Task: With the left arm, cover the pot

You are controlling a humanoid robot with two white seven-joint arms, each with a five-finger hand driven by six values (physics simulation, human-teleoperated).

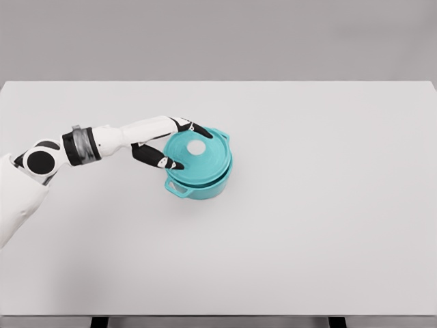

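While over the pot [199,186], lid [196,157] in left hand [166,145].

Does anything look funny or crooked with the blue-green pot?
A little. The round teal lid sits on the teal pot but looks tilted and shoved toward the upper left, so the pot's front rim and handle stick out below it. The left hand grips the lid's edge. Nothing is spilled or broken on the white table.
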